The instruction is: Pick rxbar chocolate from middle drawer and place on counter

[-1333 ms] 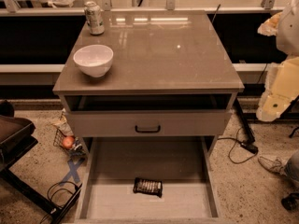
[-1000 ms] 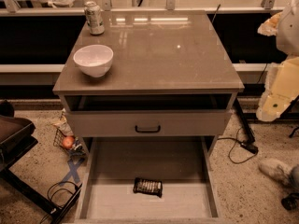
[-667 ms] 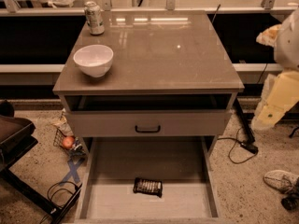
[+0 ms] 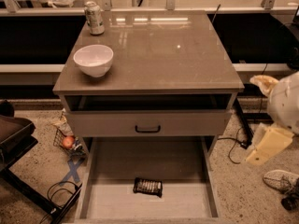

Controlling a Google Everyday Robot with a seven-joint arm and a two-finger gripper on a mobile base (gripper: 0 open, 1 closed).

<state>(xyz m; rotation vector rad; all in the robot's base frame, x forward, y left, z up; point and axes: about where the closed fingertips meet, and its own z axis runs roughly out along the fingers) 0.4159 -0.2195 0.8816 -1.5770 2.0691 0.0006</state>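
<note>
The rxbar chocolate (image 4: pixel 147 186), a small black-wrapped bar, lies flat on the pale floor of the open middle drawer (image 4: pixel 117 204), near its front centre. The counter (image 4: pixel 159 50) is the glossy grey-brown cabinet top above. My gripper (image 4: pixel 267 144) is at the far right, beside the cabinet and level with the closed drawer front, well away from the bar. It holds nothing that I can see.
A white bowl (image 4: pixel 93 59) and a drink can (image 4: pixel 94 17) stand on the left of the counter. A closed drawer front with a black handle (image 4: pixel 147 129) sits above the open drawer. Cables, a wire basket (image 4: pixel 67 143) and a person's shoe (image 4: pixel 280 180) are on the floor.
My arm at the right has moved down and a little towards the cabinet. The shoe on the floor at the right has shifted. The bar and drawer have not moved.
</note>
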